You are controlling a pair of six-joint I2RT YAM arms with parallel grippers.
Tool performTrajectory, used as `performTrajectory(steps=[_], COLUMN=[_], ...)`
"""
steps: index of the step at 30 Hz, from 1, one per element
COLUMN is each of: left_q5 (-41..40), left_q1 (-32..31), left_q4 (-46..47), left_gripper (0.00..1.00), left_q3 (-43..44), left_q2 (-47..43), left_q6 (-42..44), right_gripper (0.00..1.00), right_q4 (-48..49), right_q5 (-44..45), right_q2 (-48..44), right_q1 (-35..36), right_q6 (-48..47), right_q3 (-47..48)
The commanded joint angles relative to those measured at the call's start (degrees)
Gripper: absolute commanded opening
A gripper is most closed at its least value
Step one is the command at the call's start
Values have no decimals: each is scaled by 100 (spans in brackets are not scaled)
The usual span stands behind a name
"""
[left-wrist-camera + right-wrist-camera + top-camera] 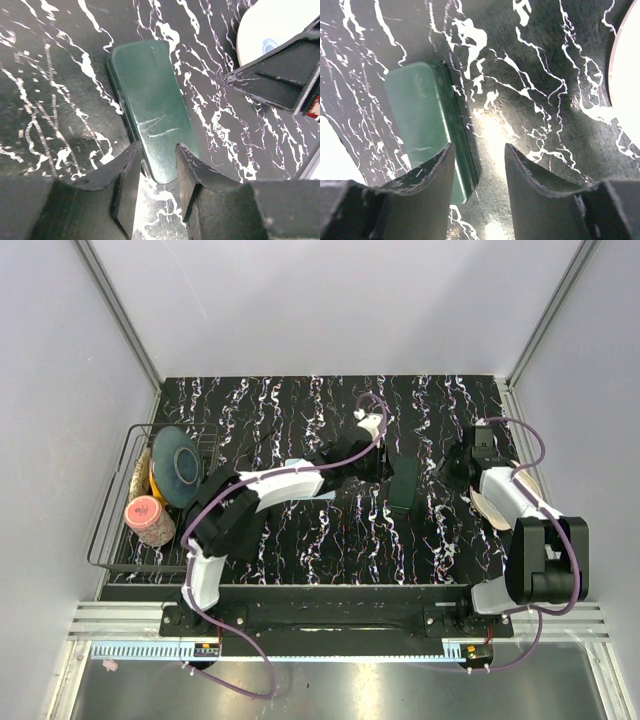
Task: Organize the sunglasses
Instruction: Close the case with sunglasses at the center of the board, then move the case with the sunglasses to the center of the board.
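At the near edge of the worktop (300, 540) stand the left base (200, 612) and the right base (490, 602). At the far left is a wire rack (112, 540), which holds a pink cup (150, 521) and a blue-grey dish (178, 466) leaning behind it. The left gripper (375, 466) reaches to the middle of the worktop. Its fingers (125, 185) are apart, and the near end of the green case (150, 100) shows in the gap and goes on under the right finger. The case is closed and lies flat in the middle of the worktop, between the two grippers. The right gripper (463, 466) is just beside the case on its right. Its fingers (427, 175) are also apart, over bare worktop, with the case partly under the left one. A white plate (497, 508) lies at the right, under the right arm.
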Motion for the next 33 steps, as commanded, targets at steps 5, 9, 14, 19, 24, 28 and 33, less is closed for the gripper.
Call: performTrajectory(steps=[5, 9, 14, 19, 24, 28, 33], left_q5=[-1178, -1406, -1600, -1609, -1556, -1451, -1372], left_q1=[305, 515, 656, 859, 1061, 1149, 1202], left_q4=[-146, -137, -287, -225, -313, -357, -331], left_gripper=[44, 52, 56, 59, 60, 60, 60], left_q3=[-842, -1554, -2169, -2662, -2777, -2829, -2891], left_q2=[-1562, -2562, -3381, -3944, -4138, -4156, -4147], left_q6=[116, 125, 195, 125, 107, 81, 55], right_gripper=[48, 67, 100, 100, 100, 88, 63], right_q4=[-472, -719, -404, -70, -209, -665, -561], right_q5=[358, 1115, 1161, 748, 834, 1335, 1476], right_q2=[284, 767, 926, 1190, 1672, 1919, 1885], right_q1=[1151, 1530, 1575, 1697, 1891, 1944, 1944], right_q6=[-332, -210, -306, -429, -464, -306, -121], right_q3=[896, 1109, 907, 863, 1056, 1232, 1127])
